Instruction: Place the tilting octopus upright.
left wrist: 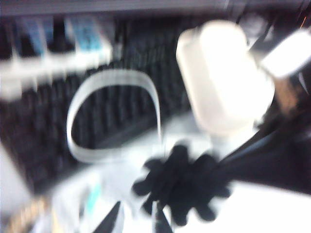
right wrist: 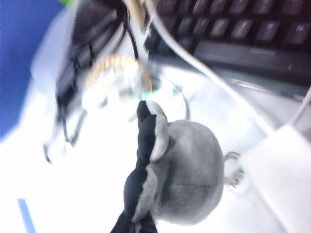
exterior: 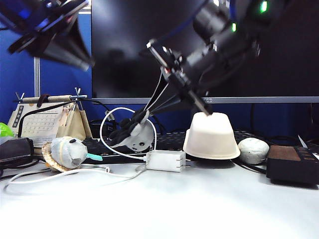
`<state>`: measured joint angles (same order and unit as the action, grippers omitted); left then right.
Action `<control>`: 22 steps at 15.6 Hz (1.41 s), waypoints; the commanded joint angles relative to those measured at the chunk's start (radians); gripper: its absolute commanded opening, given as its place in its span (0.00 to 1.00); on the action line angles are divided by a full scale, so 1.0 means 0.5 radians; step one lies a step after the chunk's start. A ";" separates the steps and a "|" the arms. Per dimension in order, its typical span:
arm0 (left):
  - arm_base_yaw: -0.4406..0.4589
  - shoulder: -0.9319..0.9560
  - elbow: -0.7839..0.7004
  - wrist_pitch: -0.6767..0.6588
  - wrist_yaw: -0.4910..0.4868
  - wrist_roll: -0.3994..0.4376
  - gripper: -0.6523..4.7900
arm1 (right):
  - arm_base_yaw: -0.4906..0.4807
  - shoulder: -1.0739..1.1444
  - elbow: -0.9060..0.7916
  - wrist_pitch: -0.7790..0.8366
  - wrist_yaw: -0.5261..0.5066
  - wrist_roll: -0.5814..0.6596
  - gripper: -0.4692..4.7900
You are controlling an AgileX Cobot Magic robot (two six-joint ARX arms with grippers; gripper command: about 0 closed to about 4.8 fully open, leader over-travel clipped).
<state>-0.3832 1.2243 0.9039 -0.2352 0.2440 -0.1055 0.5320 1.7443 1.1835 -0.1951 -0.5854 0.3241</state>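
Exterior view: the tilting octopus (exterior: pixel 133 133) is seen lifted at centre frame, pinched by a leg in the closed right hand (exterior: pixel 145 118), dark undersides outward, not yet set upright on the desk (exterior: pixel 164 209), while the left hand (exterior: pixel 75 50), slightly open, hangs empty at upper left.

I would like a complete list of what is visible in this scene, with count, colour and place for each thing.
octopus: one, light grey with dark legs, left of the bowl, gripped by the right tool
plush toy: one, grey with tan rim, table's left
bowl: one, white, upside down, centre-right
ball: one, pale grey-white, right of the bowl
adapter: one, white, in front of the keyboard
keyboard: one, black, behind the adapter
calendar: one, white, far left
box: one, dark, far right
left tool: one, black, open, raised at the upper left
right tool: one, black, shut on the octopus
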 commanded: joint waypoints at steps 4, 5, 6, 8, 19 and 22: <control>0.002 -0.025 0.006 -0.298 0.331 0.001 0.28 | 0.232 -0.282 0.010 -0.488 0.636 -0.462 0.08; 0.002 -0.032 0.006 -0.302 0.494 0.001 0.28 | 0.277 -0.303 0.010 -0.534 0.715 -0.481 0.08; 0.001 -0.034 0.006 -0.304 0.661 0.001 0.28 | 0.313 -0.315 0.011 -0.572 0.771 -0.494 0.08; 0.001 -0.044 0.006 -0.308 0.893 0.001 0.28 | 0.362 -0.324 0.011 -0.633 0.867 -0.494 0.08; 0.001 -0.069 0.006 -0.605 1.291 0.002 0.28 | 0.412 -0.580 0.010 -1.133 1.475 -0.600 0.08; 0.001 -0.069 0.006 -0.597 1.316 0.002 0.28 | 0.529 -0.582 0.009 -1.321 1.846 -0.671 0.08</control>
<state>-0.3840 1.1946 0.9039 -0.5426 0.8913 -0.1059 0.7868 1.4578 1.1854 -0.8307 0.2829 -0.0013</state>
